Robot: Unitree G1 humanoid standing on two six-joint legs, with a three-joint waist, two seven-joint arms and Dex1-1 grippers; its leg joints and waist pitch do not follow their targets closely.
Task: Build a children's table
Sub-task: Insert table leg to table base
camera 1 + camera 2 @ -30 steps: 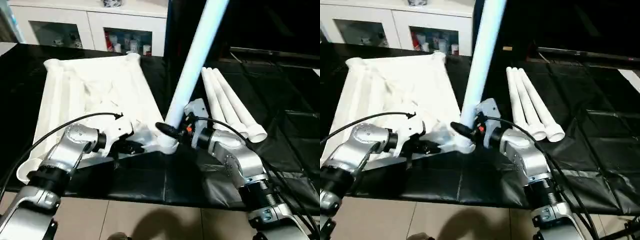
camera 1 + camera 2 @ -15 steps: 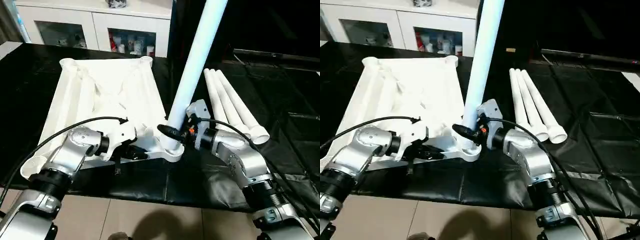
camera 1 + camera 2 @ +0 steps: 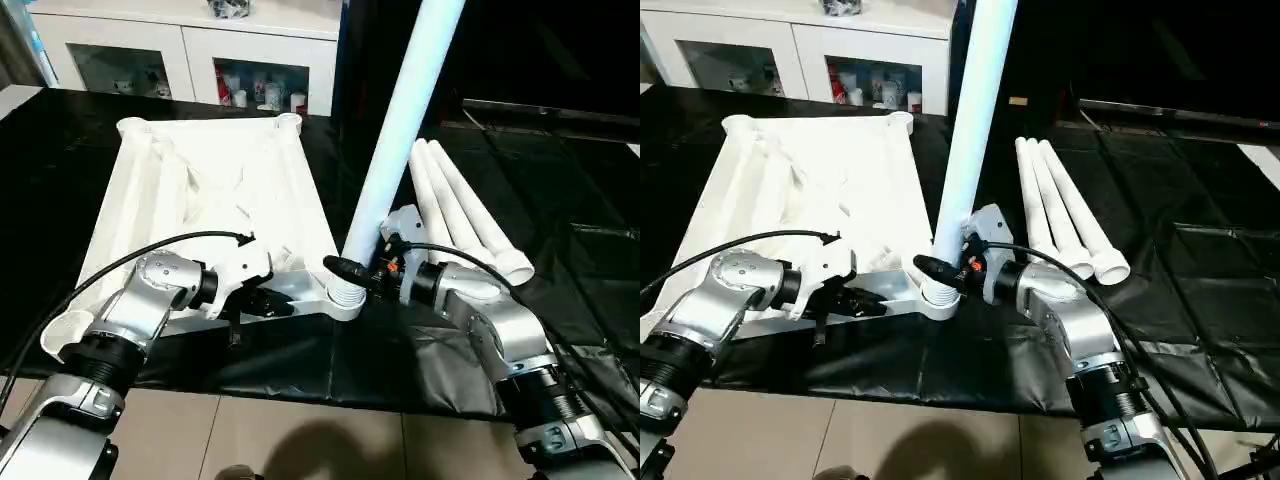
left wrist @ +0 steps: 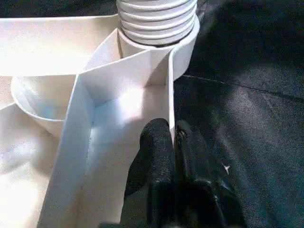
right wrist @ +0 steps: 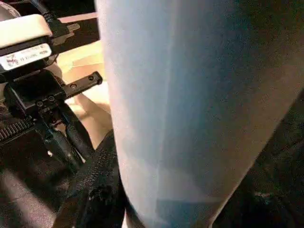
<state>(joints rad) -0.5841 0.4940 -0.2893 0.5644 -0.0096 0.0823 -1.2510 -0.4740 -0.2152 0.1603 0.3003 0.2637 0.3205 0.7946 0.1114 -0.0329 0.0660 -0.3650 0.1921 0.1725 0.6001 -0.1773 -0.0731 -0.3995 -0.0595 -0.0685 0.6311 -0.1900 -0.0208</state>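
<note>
The white tabletop [image 3: 200, 190] lies underside up on the black-covered surface. One long white leg [image 3: 400, 130] stands in its near right corner socket [image 3: 345, 300], leaning a little to the right. My right gripper [image 3: 355, 270] is shut on this leg just above the socket; a black finger [image 5: 95, 185] lies against the tube. My left gripper [image 3: 270, 300] is shut on the tabletop's thin near rim, its fingers [image 4: 156, 147] pinching that wall a short way from the leg's ribbed end [image 4: 156, 19]. Three more legs [image 3: 460, 215] lie side by side to the right.
A white cabinet [image 3: 200, 60] with glass doors stands behind the work surface. Black sheeting [image 3: 580, 250] covers the surface to the right of the loose legs. Bare floor [image 3: 300, 440] shows below the near edge.
The camera has hardly shifted. The upright leg and my right gripper have edged slightly to the right at the socket. My left gripper keeps its hold on the rim.
</note>
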